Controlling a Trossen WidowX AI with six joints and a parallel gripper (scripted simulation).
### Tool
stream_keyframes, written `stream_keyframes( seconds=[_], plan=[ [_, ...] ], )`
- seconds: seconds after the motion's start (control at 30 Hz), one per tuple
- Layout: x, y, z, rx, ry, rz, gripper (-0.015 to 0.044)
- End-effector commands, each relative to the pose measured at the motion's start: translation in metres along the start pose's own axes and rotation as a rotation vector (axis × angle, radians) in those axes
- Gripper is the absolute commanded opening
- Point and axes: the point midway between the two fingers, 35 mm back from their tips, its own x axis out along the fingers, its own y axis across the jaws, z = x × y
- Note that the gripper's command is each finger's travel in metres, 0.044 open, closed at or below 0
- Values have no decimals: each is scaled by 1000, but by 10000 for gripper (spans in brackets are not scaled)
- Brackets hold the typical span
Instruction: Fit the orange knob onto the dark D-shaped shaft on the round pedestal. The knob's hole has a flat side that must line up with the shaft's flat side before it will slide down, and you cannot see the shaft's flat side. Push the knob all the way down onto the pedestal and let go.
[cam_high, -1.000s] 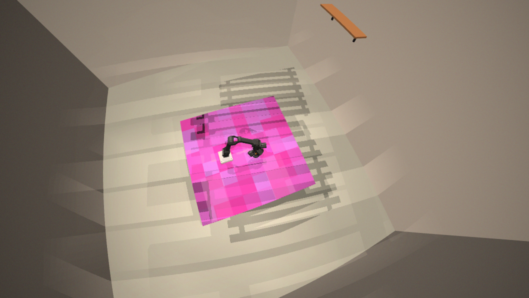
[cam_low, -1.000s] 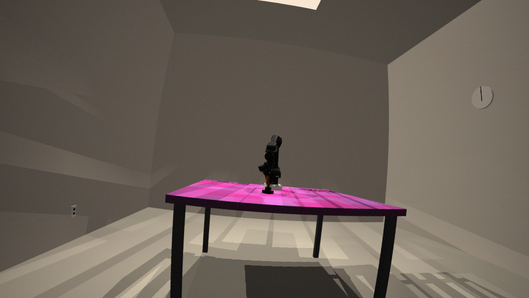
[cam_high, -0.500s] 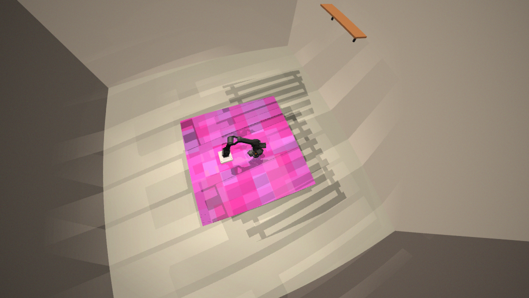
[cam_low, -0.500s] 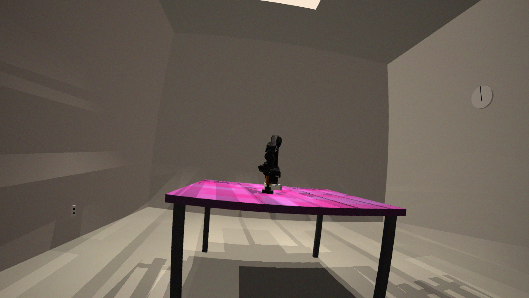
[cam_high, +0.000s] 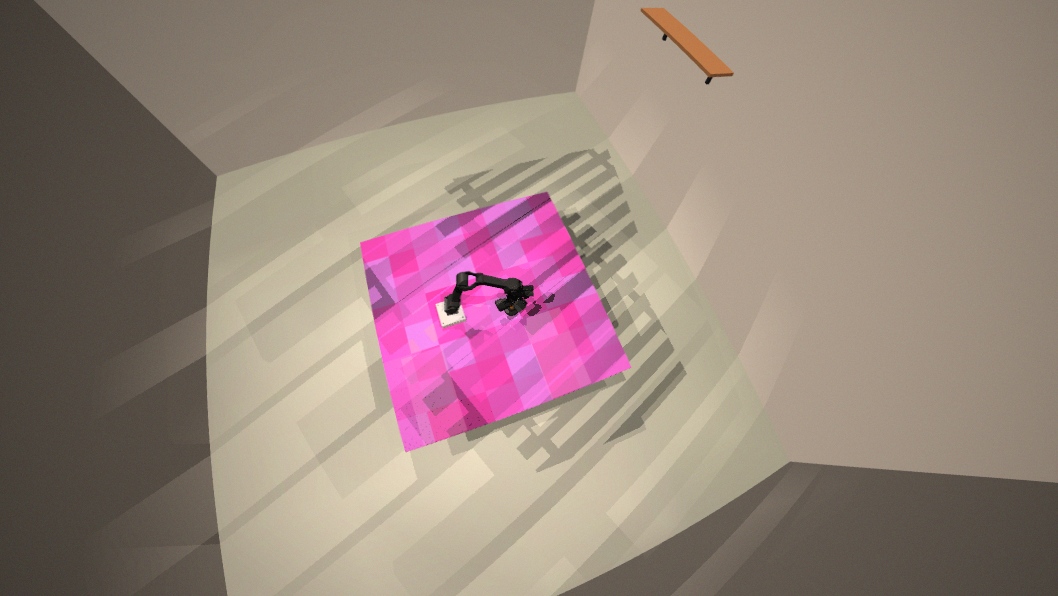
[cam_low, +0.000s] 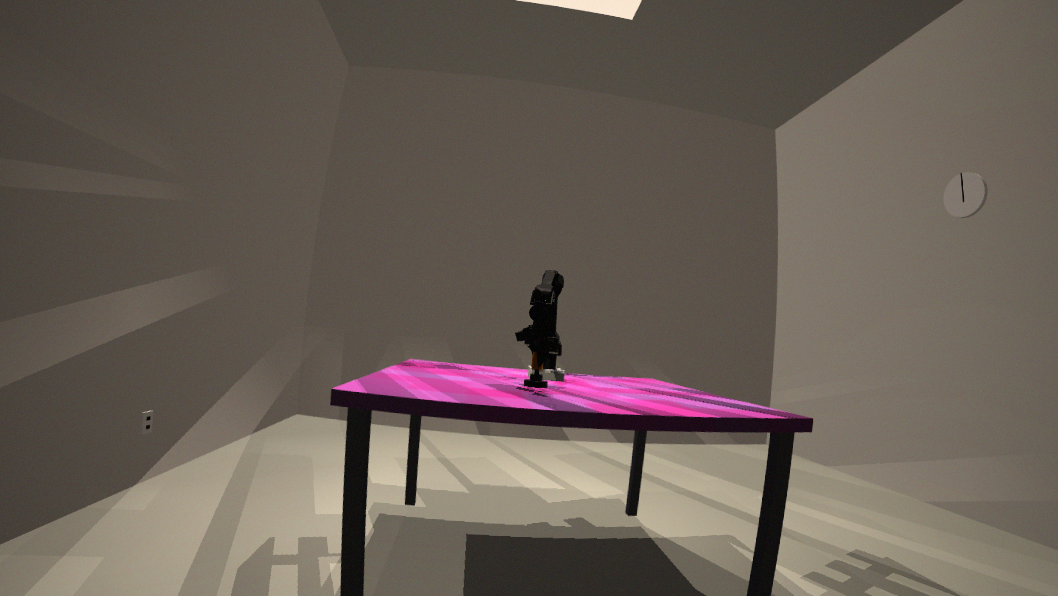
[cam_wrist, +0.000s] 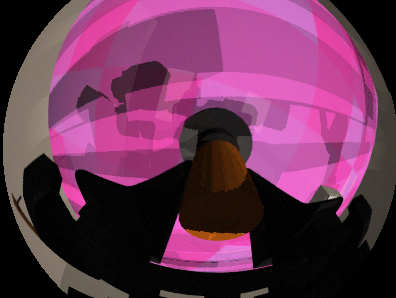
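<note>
The orange knob (cam_high: 510, 307) (cam_low: 536, 361) (cam_wrist: 216, 200) stands upright between the two black fingers. My gripper (cam_wrist: 217, 169) is shut on it. The round dark pedestal (cam_low: 535, 383) (cam_wrist: 215, 116) sits on the table below the knob. A dark, narrower part shows between the knob's lower end and the pedestal's wide base, so the knob's lower end is above that base. The knob looks in line with the pedestal. The knob hides its hole, most of the shaft and the shaft's flat side.
The pink patchwork table (cam_high: 518, 370) (cam_low: 666, 403) bears the arm. The arm's base stands on a white plate (cam_high: 453, 319) (cam_low: 555, 375), set apart from the pedestal. Striped shadows cross the table. An orange shelf (cam_high: 688, 42) and a clock (cam_low: 964, 194) are on walls away from the arm.
</note>
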Motion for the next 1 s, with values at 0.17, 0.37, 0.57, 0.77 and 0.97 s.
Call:
stream_keyframes(
  seconds=[0.17,0.37,0.57,0.77,0.97],
  plan=[
    [1,3,2,11,-4,7,0],
    [2,2,1,11,-4,7,0],
    [-3,1,1,11,-4,6,0],
    [-4,-1,0,179,-3,7,0],
    [-4,-3,-2,220,-3,6,0]
  ],
)
